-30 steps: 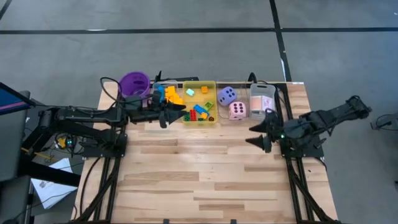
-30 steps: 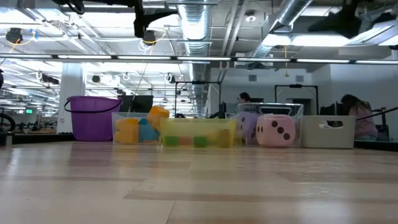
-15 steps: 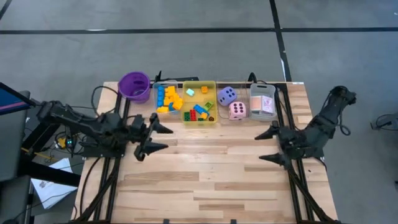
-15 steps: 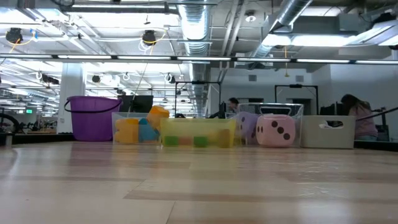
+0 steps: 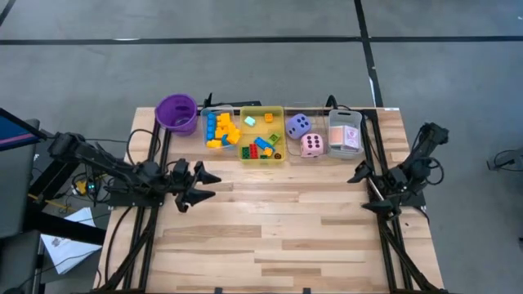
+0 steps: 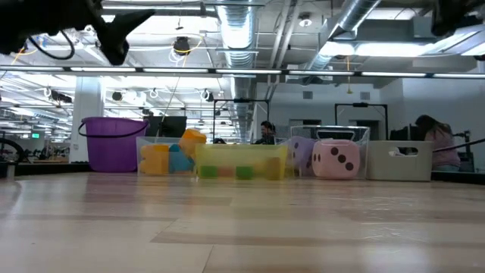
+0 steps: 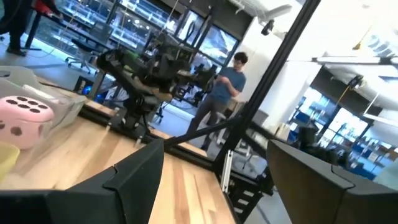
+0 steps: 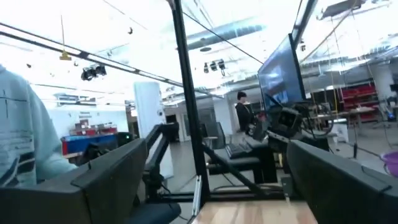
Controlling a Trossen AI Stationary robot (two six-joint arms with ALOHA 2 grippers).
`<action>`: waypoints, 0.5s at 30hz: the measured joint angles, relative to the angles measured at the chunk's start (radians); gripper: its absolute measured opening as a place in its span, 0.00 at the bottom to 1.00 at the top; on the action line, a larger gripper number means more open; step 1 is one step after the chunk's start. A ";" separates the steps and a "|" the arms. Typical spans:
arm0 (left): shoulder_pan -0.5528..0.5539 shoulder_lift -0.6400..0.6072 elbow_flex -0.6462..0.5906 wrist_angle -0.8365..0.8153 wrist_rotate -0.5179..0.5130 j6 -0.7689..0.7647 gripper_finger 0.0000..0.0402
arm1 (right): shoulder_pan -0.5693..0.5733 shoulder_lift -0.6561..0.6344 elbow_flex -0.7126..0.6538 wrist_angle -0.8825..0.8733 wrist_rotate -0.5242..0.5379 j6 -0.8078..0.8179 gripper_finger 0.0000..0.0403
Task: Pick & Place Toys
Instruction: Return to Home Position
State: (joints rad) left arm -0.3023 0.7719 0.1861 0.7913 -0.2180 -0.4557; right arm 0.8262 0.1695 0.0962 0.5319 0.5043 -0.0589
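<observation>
The wooden tabletop (image 5: 270, 237) carries its load in one row along the far edge. The left arm's tool (image 5: 214, 185) hangs over the left side, pointing toward the middle, fingers partly open and holding nothing; the right arm's tool (image 5: 362, 190) faces it from the right edge, wide open and equally empty. The row runs left to right: the purple cup (image 5: 176, 112); the left clear tray (image 5: 203, 122) of blue and yellow blocks (image 5: 218, 131); the yellow tray (image 5: 243, 155) of mixed blocks (image 5: 261, 147); the dice tray (image 5: 292, 150) with the purple die (image 5: 297, 125) behind and the pink die (image 5: 310, 145) in front, three pips facing the low camera; the grey tray (image 5: 335, 145), long axis front to back, cards (image 5: 350, 135) lying flat inside, seemingly lengthwise.
</observation>
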 joint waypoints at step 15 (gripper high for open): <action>0.098 0.008 -0.179 0.149 0.012 -0.128 0.69 | -0.227 -0.167 -0.088 -0.343 0.003 0.314 0.94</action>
State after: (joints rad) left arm -0.2040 0.7802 0.0067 0.9401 -0.2063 -0.5838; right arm 0.5995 0.0021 0.0082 0.1892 0.5073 0.2553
